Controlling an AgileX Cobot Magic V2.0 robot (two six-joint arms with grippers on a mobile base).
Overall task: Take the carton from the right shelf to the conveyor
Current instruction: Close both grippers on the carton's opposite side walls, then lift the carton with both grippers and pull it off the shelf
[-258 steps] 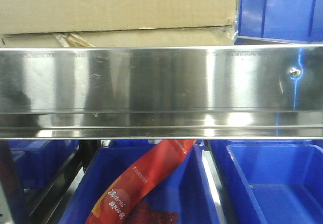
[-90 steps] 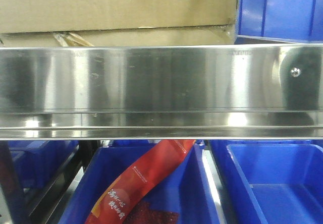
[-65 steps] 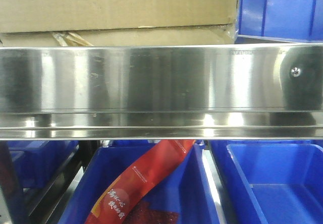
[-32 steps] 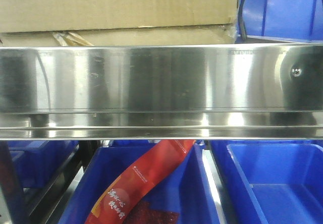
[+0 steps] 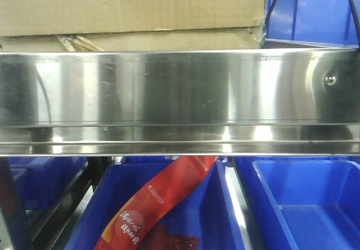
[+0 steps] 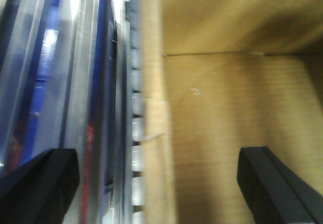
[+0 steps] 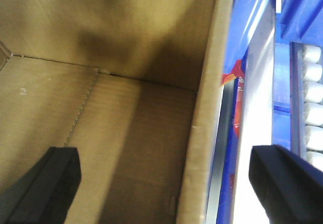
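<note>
The carton [image 5: 129,8] is seen standing on the upper level of the shelf [image 5: 180,92], behind the broad rail in which a screw [image 5: 329,80] is set near the right end. A blue bin [image 5: 315,10] is placed just beside the carton's right wall, and a thin black cable [image 5: 269,10] is seen hanging in front of that bin, close to the carton's corner. Below the rail, two more blue bins [image 5: 304,205] are ranged side by side, and a red packet [image 5: 163,199] is propped in the left one. A tape scrap [image 5: 79,43] is caught at the carton's lower front edge. Only the carton's outside is given by the front view, whereas its open inside is shown by both wrist views. In the left wrist view the left hand [image 6: 156,183] is held wide open, with the carton's wall between its fingers [image 6: 40,183]: one finger is over the rail side, the other over the inside. A row of white rollers [image 6: 137,108] is shown there along the wall's foot. In the right wrist view the right hand [image 7: 166,183] is likewise spread open across the opposite wall, with rollers, rail and bin lying outside it. No contact with the cardboard can be made out for either hand.
</note>
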